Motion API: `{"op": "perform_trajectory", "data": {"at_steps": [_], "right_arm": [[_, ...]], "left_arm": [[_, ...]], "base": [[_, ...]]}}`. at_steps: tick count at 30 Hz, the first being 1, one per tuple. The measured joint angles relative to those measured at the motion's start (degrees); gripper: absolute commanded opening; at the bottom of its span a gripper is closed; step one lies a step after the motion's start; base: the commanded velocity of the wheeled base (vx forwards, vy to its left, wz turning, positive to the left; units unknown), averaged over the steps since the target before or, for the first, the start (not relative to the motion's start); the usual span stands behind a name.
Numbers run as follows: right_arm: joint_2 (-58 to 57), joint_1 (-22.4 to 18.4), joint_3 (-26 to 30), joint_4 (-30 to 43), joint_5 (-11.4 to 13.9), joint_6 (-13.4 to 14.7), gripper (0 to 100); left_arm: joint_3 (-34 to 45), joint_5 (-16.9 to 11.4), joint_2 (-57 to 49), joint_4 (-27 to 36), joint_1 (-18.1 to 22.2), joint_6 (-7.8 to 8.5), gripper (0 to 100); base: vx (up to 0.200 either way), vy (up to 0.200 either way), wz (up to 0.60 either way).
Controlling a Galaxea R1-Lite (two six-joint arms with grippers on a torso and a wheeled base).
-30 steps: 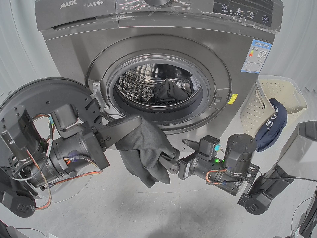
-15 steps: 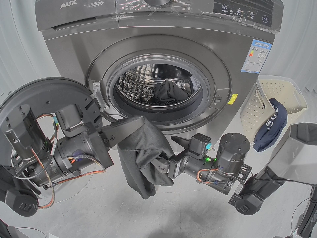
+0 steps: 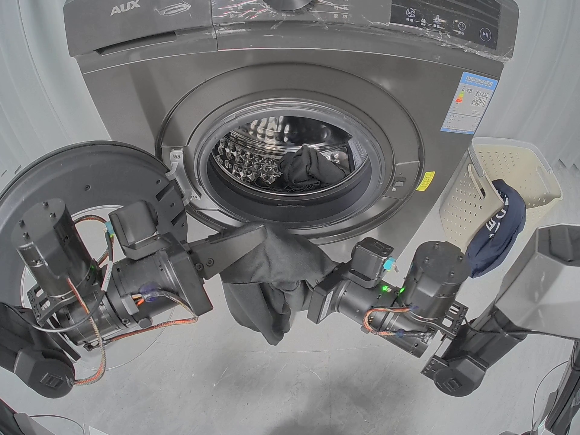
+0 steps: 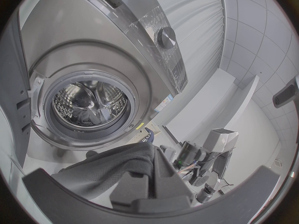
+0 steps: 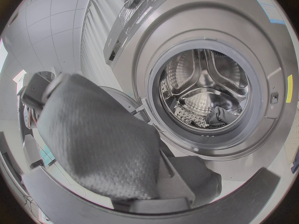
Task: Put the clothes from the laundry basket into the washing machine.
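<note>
A dark grey garment [image 3: 272, 273] hangs between my two grippers, just below the open mouth of the washing machine [image 3: 290, 80]. My left gripper [image 3: 251, 240] is shut on its upper edge, and the cloth [image 4: 109, 168] drapes over the fingers [image 4: 165, 175]. My right gripper [image 3: 305, 288] is buried in the folds from the right, shut on the garment [image 5: 99, 140]. Another dark garment [image 3: 308, 167] lies inside the drum [image 5: 205, 87]. At the right stands the cream laundry basket [image 3: 519, 152] with a navy garment [image 3: 498, 228] draped over its rim.
The round door [image 3: 84, 176] is swung open to the left, behind my left arm. The basket stands close against the machine's right side. Bare grey floor [image 3: 290, 382] lies in front of the machine.
My right gripper has moved left and up into the garment, closer to the left gripper. The cloth now hangs bunched between both, no nearer the drum opening.
</note>
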Motion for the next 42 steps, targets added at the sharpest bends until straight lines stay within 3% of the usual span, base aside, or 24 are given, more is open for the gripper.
{"op": "perform_trajectory", "data": {"at_steps": [2, 3, 8, 15, 22, 28, 36, 42], "right_arm": [[-1.6, 0.5, 1.3, 0.1, -0.1, 0.0, 0], [-2.2, 0.7, 1.8, 0.2, -0.1, 0.0, 0], [-6.6, 2.4, 5.3, 0.5, -0.3, 0.0, 0], [-10.4, 3.2, 7.9, 0.9, -0.6, 0.0, 0], [-11.5, 1.0, 7.4, 2.9, -2.6, 0.0, 0], [-11.1, -0.2, 5.1, 4.1, -4.9, 0.0, 0], [-9.0, -0.6, 2.0, 4.2, -5.7, 0.1, 0], [-8.2, -0.2, 1.1, 4.2, -5.9, 0.3, 0]], "left_arm": [[0.0, -0.3, 0.5, 0.0, 0.0, -0.02, 0], [0.0, -0.4, 0.7, 0.0, 0.0, -0.02, 100], [-1.2, -1.3, 3.0, 0.0, 0.1, -0.16, 100], [-2.2, 3.0, 8.5, -1.2, 1.4, 0.06, 100], [-0.7, 3.2, 10.9, -6.3, 3.3, 0.41, 100], [3.6, 2.8, 9.9, -7.5, 2.4, 3.16, 100], [8.4, 2.5, 9.4, -8.5, -2.8, 7.5, 100], [7.7, 3.0, 12.7, -11.2, -3.7, 9.97, 100]], "base": [[0.0, 0.0, 0.0], [0.0, 0.0, 0.0], [0.0, 0.0, 0.0], [0.0, 0.0, 0.0], [0.0, 0.0, 0.0], [0.0, 0.0, 0.0], [0.0, 0.0, 0.0], [0.0, 0.0, 0.0]]}}
